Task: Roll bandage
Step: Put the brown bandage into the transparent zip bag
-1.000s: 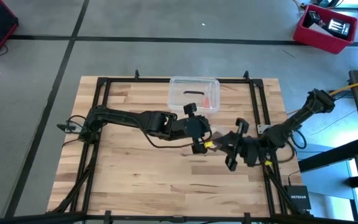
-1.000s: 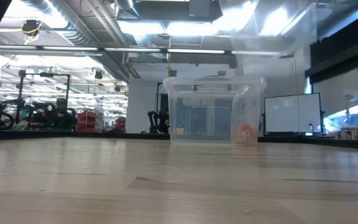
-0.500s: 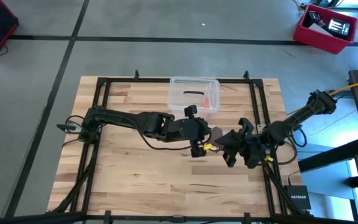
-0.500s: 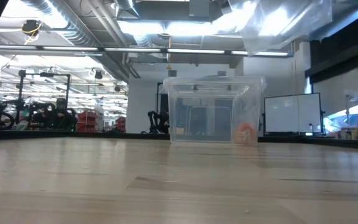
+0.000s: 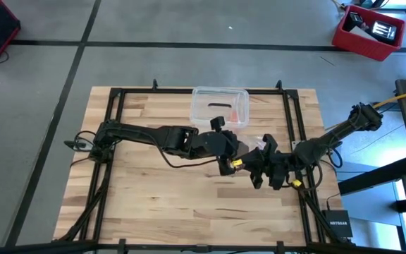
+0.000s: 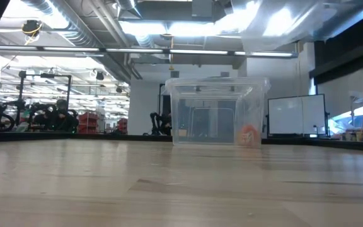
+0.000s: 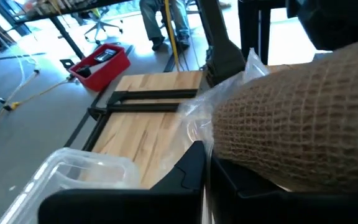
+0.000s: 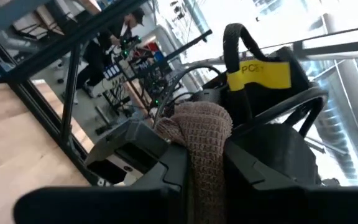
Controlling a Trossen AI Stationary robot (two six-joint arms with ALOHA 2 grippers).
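The bandage is a brown knit roll, held up in the air over the table's middle between my two grippers. A clear plastic bag lies around its end; the bag also shows high in the low view. My right gripper comes from the table's right and is shut on the bandage. My left gripper comes from the left, shut, its fingertips at the bag's film. In the high view the two grippers nearly meet. My left gripper pinches the bag's clear film between its shut fingers, coming roughly level from the table's left. One layer or several, I cannot tell. The bag is lifted clear of the table. My right gripper pinches the bandage roll between its two fingers, coming about level from the table's right. The brown fabric bulges out past the fingertips. The roll is clear of the table.
A clear plastic box stands at the table's far middle with something orange inside. A black frame runs along the table's edges. A person stands in the room beyond the table.
My right gripper has moved toward the table's left, closer to my left gripper, and has rolled about its own axis with the bandage. The plastic bag has shifted with it, spreading to the right in the low view.
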